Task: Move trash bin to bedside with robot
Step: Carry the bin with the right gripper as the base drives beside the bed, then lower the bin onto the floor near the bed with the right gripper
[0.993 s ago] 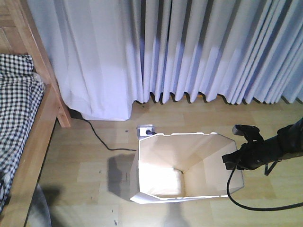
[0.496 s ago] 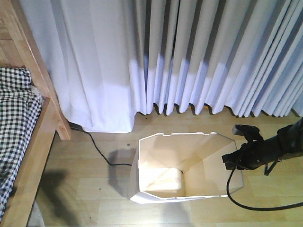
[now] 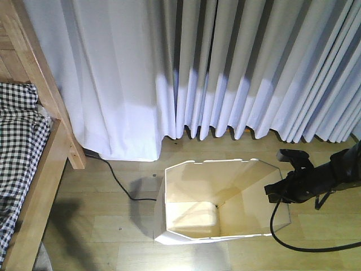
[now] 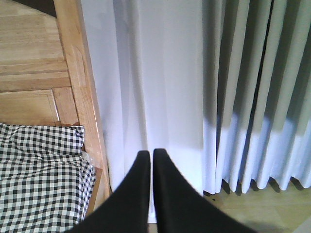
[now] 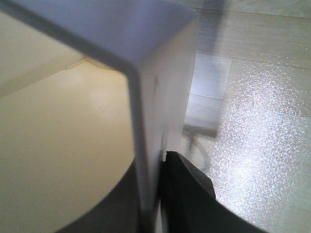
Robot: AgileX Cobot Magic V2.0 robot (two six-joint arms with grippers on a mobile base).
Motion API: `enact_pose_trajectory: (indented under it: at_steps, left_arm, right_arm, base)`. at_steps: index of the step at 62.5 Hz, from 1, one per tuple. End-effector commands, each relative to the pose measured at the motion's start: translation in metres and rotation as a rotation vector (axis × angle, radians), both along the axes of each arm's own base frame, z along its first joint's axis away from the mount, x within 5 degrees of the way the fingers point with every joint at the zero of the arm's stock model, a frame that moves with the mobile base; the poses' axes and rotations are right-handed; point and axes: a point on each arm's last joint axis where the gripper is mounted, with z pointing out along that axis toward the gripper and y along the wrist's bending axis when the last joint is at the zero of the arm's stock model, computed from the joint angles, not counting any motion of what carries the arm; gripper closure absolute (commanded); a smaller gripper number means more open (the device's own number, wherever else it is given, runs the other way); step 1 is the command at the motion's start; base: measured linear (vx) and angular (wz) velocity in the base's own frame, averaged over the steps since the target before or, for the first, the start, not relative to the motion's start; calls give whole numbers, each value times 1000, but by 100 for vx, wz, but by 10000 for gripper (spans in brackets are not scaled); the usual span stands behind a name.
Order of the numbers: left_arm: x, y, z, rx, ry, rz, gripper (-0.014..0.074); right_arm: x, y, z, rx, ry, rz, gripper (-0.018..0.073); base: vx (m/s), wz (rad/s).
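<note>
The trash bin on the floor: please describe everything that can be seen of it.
The white thin-walled plastic trash bin is angular with cut corners, wider at the top, with small notches on its rim. It stands upright and empty on the light wooden floor, before pale curtains. The right black gripper clamps its right wall.

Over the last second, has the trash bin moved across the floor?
Yes. The trash bin has slid toward the curtain; the gap to its hem is narrower.

Thin, smooth white plastic in the trash bin point(image 3: 248, 192); light-brown wood on the bed frame point(image 3: 39, 186); checked cloth bedding point(image 3: 17, 147); glossy plank floor point(image 3: 101, 223); matt cloth curtains point(image 3: 124, 84).
</note>
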Motion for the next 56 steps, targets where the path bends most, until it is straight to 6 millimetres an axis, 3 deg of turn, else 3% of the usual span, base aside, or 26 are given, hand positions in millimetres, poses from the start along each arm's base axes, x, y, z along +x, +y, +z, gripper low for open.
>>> enact_pose_trajectory:
  at_steps: [1, 43, 56]
  left_arm:
    - [0, 0, 1, -4, -64, -4, 603]
    - [0, 0, 1, -4, -64, -4, 603]
    - [0, 0, 1, -4, -64, -4, 603]
  right_arm:
    - [14, 12, 34, 192, -89, 2, 566]
    - [14, 12, 34, 191, -90, 1, 566]
    - [40, -1, 26, 101, -69, -24, 566]
  base:
    - [0, 0]
    - [0, 0]
    - [0, 0]
